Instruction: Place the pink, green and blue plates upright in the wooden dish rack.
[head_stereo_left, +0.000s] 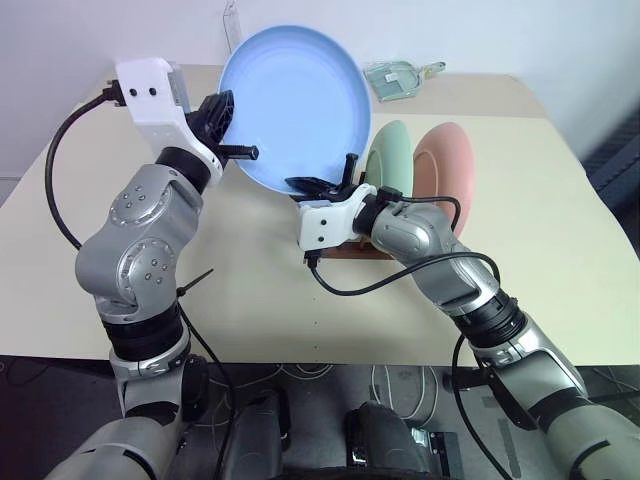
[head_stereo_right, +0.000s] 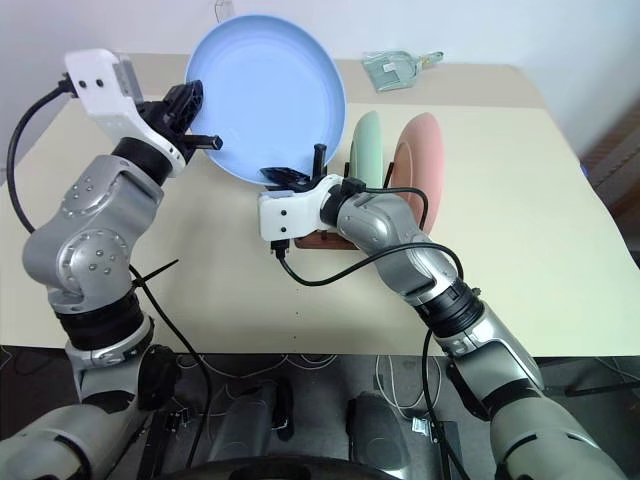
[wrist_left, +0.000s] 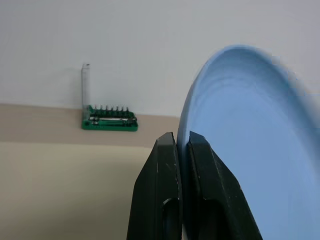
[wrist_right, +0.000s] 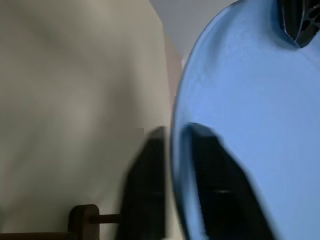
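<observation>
The beige table (head_stereo_left: 560, 220) carries the wooden dish rack (head_stereo_left: 345, 247) near its middle, with the green plate (head_stereo_left: 390, 155) and the pink plate (head_stereo_left: 445, 165) standing upright in it side by side. The blue plate (head_stereo_left: 295, 105) is held on edge above the table, just beside the green one — the left gripper (wrist_left: 182, 145) is clamped on its rim at one side, and the right gripper (wrist_right: 172, 150) is pinched onto its lower edge. A green bit holder (wrist_left: 110, 119) sits at the far edge by the wall.
</observation>
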